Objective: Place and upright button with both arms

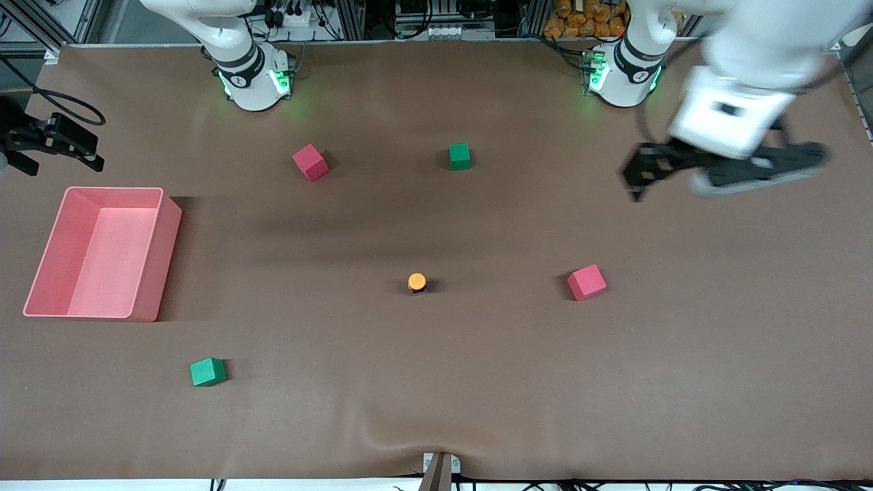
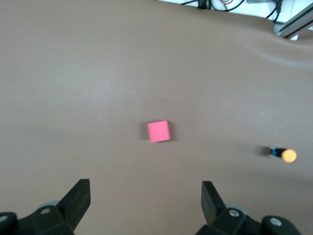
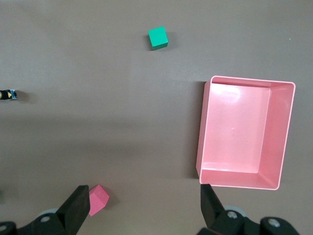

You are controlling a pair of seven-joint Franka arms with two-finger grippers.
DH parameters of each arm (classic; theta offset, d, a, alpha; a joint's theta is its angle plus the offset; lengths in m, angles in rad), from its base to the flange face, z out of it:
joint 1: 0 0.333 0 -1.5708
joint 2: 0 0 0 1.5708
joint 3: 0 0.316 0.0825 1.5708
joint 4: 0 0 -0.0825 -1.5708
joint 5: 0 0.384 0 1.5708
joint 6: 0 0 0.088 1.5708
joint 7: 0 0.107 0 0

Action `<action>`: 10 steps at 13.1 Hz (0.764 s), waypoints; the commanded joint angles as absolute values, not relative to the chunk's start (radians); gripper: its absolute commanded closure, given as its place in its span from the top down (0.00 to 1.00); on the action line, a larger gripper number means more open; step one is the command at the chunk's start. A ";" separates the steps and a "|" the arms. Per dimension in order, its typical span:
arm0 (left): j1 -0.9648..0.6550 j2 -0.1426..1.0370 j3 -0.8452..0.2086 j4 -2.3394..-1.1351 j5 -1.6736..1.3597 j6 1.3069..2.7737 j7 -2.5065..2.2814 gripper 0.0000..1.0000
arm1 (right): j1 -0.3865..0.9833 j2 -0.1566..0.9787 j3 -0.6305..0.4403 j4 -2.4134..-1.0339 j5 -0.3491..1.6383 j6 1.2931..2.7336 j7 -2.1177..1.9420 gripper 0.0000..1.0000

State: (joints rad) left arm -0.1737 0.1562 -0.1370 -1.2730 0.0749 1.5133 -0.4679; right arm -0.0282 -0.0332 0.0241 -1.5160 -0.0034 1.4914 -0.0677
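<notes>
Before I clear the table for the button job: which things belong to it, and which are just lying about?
Belongs to the job:
button, on its black base mid-table
left pincer, open
right pincer, open

Lying about:
two red cubes
two green cubes
pink bin

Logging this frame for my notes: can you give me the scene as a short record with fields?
button: mid-table, orange cap up, untouched
left pincer: open, in the air over bare table at the left arm's end
right pincer: open, holding nothing, at the right arm's end
pink bin: empty
cubes: two red, two green
</notes>
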 commanded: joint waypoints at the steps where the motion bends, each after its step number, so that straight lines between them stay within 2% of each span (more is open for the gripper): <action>1: -0.066 0.129 -0.156 -1.307 0.035 1.476 -0.330 1.00 | -0.048 -0.054 0.032 -1.534 0.000 1.491 -0.077 1.00; 2: -0.033 0.120 -0.156 -1.315 0.035 1.464 -0.292 1.00 | -0.048 -0.054 0.032 -1.534 0.000 1.491 -0.077 1.00; 5: 0.005 -0.038 -0.127 -1.542 -0.021 1.535 -0.151 1.00 | -0.049 -0.054 0.032 -1.534 0.000 1.491 -0.077 1.00; 8: -0.002 -0.104 -0.101 -1.629 -0.023 1.531 -0.124 1.00 | -0.051 -0.054 0.032 -1.534 0.000 1.491 -0.077 1.00; 10: -0.005 -0.112 -0.100 -1.632 -0.009 1.510 -0.123 1.00 | -0.052 -0.054 0.032 -1.534 0.000 1.490 -0.077 1.00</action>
